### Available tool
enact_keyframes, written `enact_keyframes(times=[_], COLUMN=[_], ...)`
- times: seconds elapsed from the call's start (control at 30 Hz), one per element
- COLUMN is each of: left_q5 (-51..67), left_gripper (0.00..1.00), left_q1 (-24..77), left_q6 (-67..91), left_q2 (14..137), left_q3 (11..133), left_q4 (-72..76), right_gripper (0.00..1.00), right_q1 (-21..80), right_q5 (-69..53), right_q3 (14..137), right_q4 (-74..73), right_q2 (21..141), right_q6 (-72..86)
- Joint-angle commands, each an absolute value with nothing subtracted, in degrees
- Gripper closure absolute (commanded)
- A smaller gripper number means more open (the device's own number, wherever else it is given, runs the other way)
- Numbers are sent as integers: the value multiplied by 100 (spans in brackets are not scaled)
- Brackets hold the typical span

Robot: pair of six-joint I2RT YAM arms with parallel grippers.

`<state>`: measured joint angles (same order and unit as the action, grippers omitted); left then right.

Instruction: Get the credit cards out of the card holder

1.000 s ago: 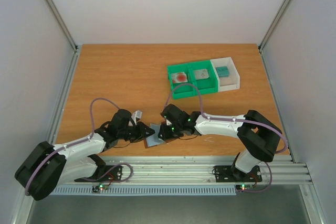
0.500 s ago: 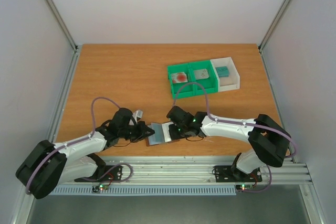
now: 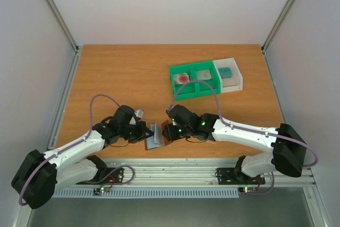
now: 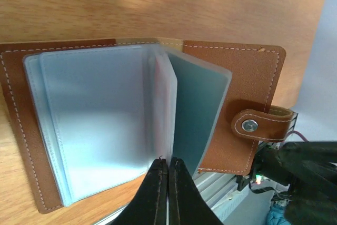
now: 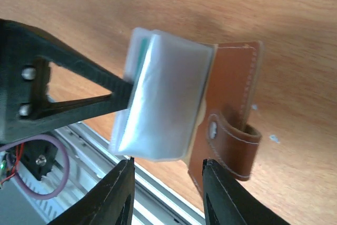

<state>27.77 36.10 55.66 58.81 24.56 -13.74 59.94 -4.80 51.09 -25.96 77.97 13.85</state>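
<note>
1. Card holder (image 3: 158, 135) — brown bifold lying open near the table's (image 3: 117, 78) near edge. Translucent grey-blue sleeves stand fanned up from the spine; snap tab (image 4: 259, 125) on one flap.
2. Pale card with red blot (image 3: 182, 77): flat in the green tray's (image 3: 186, 92) left compartment.
3. Grey card (image 3: 203, 74): right compartment, same tray.
4. Teal card (image 3: 226, 72) — flat in the white tray (image 3: 237, 81).
</note>
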Motion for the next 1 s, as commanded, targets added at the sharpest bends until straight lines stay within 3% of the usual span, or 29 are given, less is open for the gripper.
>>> enact_keyframes(times=[0.0,0.33,0.53,0.67,0.97], left_q5=[2677,2583,2584,2611,2773], left_gripper=[100,99,93,89,91], left_q1=[3648,3764,3801,3801,3805], left_q6=[5274,5282,5367,5473,5664], left_q2=[6024,6158,6091,6021,6232], left_q3=[2685,2897,2895,2821,2537], left_q4=[-1773,-2009,-1968,-1782,-1157], right_gripper=[62,54,46,55,69], right_q1=[6168,6493,6495,6495,6408], right_q5=[-647,-937,-817,-568,-166], right_q3=[5276,5413,5289,5230,4753], right_q4=[-2264,-1814,-1721,-1607,-1282], right_q2=[7807,8334,8635,8956,8866], right_q6=[1318,1244,1269,1242,1426])
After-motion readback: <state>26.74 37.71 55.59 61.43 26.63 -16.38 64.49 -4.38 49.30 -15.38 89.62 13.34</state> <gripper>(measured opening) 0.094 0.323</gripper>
